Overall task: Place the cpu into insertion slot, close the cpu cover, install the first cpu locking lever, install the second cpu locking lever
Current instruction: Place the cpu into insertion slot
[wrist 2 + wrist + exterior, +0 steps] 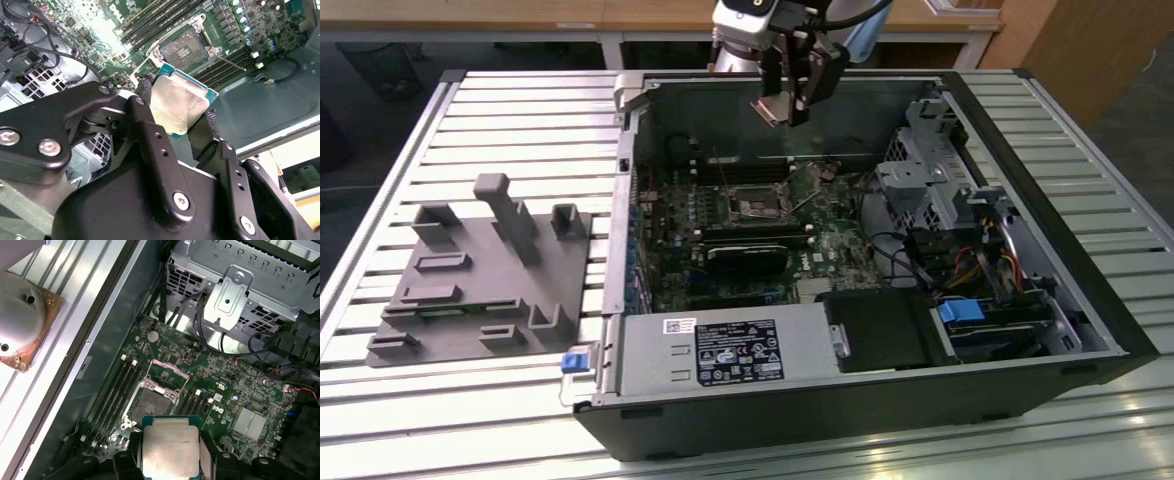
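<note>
My gripper (790, 100) hangs over the far edge of the open computer case (1067, 300), shut on the cpu (770, 108). Both wrist views show the cpu (177, 105) (170, 450) as a flat square chip with a dull silver-tan top, pinched at two opposite edges by the black fingers (210, 120). Well below it on the green board lies the insertion slot (187, 48) (150, 402) (758, 207), its dark centre bare. The cpu cover (169, 372) is swung up off the slot. A thin wire rod (231, 61), apparently a locking lever, sticks out beside the slot.
A black block (750, 255) sits on the board just in front of the slot, with long memory slots (117, 385) alongside. The drive cage (921, 190) and cables fill the exterior view's right of the case. A grey fixture (480, 270) rests on the slatted table (520, 100).
</note>
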You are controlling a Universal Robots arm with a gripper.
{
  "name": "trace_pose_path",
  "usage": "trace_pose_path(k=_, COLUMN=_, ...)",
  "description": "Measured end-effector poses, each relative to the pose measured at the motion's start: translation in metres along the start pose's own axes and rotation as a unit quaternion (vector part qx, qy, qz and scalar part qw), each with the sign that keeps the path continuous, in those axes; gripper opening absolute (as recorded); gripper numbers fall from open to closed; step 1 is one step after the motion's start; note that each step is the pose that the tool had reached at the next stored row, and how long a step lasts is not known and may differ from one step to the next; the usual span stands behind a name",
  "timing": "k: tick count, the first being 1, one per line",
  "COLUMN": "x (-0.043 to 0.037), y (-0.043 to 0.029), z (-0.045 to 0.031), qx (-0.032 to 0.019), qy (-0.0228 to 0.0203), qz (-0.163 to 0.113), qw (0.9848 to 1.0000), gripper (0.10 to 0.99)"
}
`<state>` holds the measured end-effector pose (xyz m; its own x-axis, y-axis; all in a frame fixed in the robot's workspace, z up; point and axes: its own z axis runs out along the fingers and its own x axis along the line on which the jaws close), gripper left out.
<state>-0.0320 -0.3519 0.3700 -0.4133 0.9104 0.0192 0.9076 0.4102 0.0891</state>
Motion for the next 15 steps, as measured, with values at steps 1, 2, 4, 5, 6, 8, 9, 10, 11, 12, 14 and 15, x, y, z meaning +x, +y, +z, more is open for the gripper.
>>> trace_pose_path(k=1, x=0.0000, y=0.0000, z=0.0000, qx=-0.0001, qy=-0.0003, qz=0.003, qw=1.0000, gripper=0.541)
trace_pose_path(k=2, x=0.0000, y=0.0000, z=0.0000, qx=-0.0001, qy=-0.0005, qz=0.005, qw=1.0000, gripper=0.541)
trace_pose_path(k=4, x=0.0000, y=0.0000, z=0.0002, qx=-0.0002, qy=-0.0009, qz=0.010, qw=0.9999, gripper=0.541)
trace_pose_path(k=5, x=0.0000, y=0.0000, z=0.0003, qx=-0.0002, qy=-0.0011, qz=0.012, qw=0.9999, gripper=0.541)
trace_pose_path(k=6, x=0.0000, y=0.0000, z=0.0004, qx=-0.0002, qy=-0.0012, qz=0.013, qw=0.9999, gripper=0.541)
trace_pose_path(k=8, x=0.0000, y=0.0000, z=0.0007, qx=-0.0002, qy=-0.0013, qz=0.014, qw=0.9999, gripper=0.541)
trace_pose_path(k=9, x=0.0000, y=0.0000, z=0.0009, qx=-0.0002, qy=-0.0013, qz=0.014, qw=0.9999, gripper=0.541)
trace_pose_path(k=10, x=0.0000, y=-0.0001, z=0.0011, qx=-0.0002, qy=-0.0013, qz=0.014, qw=0.9999, gripper=0.541)
trace_pose_path(k=11, x=0.0000, y=-0.0001, z=0.0013, qx=-0.0002, qy=-0.0013, qz=0.014, qw=0.9999, gripper=0.541)
trace_pose_path(k=12, x=0.0000, y=-0.0001, z=0.0015, qx=-0.0003, qy=-0.0013, qz=0.014, qw=0.9999, gripper=0.541)
trace_pose_path(k=14, x=0.0000, y=-0.0002, z=0.0021, qx=-0.0002, qy=-0.0014, qz=0.014, qw=0.9999, gripper=0.541)
trace_pose_path(k=15, x=-0.0001, y=-0.0002, z=0.0028, qx=-0.0002, qy=-0.0014, qz=0.014, qw=0.9999, gripper=0.541)
